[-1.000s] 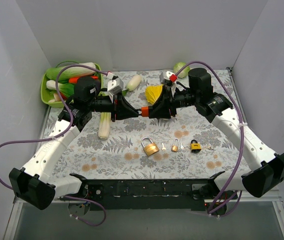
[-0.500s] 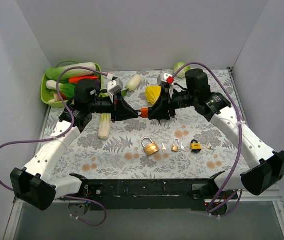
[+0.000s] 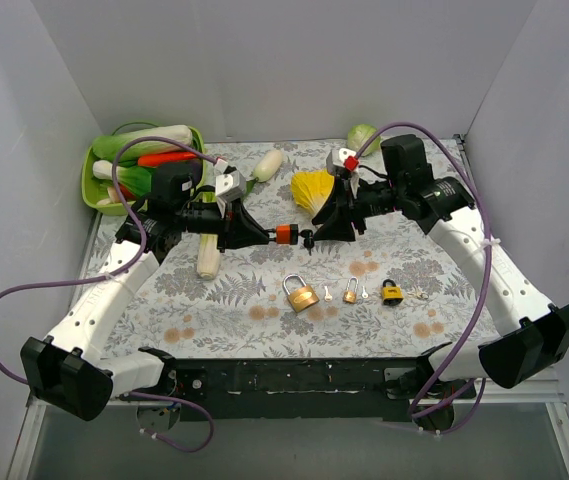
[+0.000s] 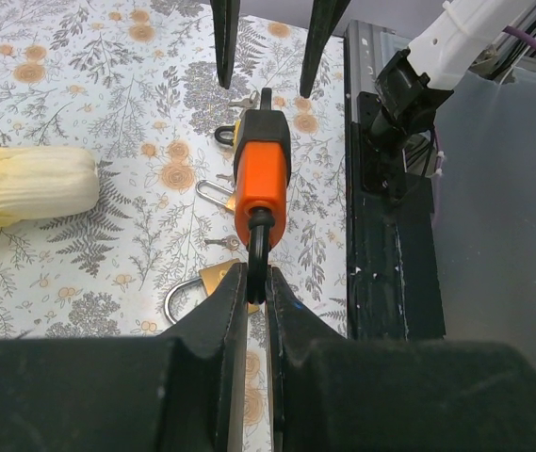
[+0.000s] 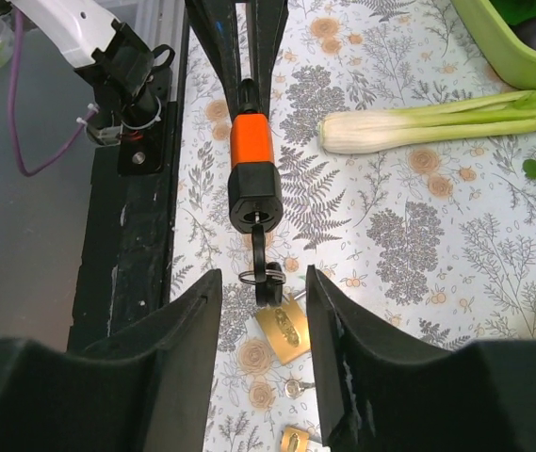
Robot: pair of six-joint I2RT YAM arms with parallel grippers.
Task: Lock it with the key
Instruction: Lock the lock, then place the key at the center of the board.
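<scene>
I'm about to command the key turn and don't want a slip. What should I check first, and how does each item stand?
1. Left gripper clamped on orange padlock shackle: ok.
2. Key seated in keyhole: ok.
3. Right gripper gripping key: not ok, jaws open either side.
4. Shackle latched: cannot tell, hidden in the left grip.
5. Orange padlock in line with the open jaws: ok.

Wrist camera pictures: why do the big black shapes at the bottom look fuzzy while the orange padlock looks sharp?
Left wrist view: the left gripper's black fingers sit very close to the lens, so they blur; the orange-and-black padlock beyond is crisp. Right wrist view: the right gripper's fingers are equally soft, the floral tablecloth sharp.
</scene>
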